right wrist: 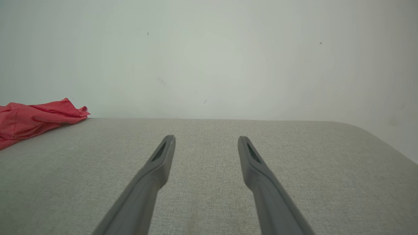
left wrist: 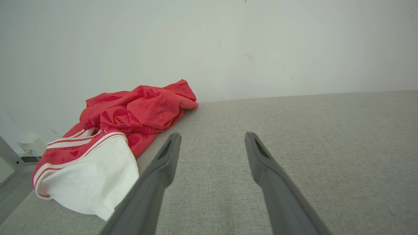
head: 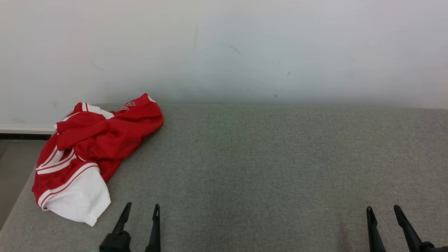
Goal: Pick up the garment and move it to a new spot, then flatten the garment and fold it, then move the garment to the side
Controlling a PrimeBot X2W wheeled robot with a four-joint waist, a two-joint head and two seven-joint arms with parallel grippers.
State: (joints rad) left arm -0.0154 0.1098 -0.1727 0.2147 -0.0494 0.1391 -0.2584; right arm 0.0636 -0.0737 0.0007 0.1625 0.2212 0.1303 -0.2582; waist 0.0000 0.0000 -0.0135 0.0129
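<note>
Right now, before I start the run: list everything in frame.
garment: 1, red with white panels and stripes, crumpled at the far-left corner of the surface, near the wall
surface: 1, grey woven fabric, spans the foreground, otherwise bare
wall: 1, off-white with a few faint marks, directly behind the surface
floor: grey strip, beyond the surface's left edge
box: 1, small, white, low on the wall at left; too small to identify
left hand: 1, dark fingers, open, empty, over the near edge just right of the garment, not touching it
right hand: 1, dark fingers, open, empty, over the near-right of the surface
</note>
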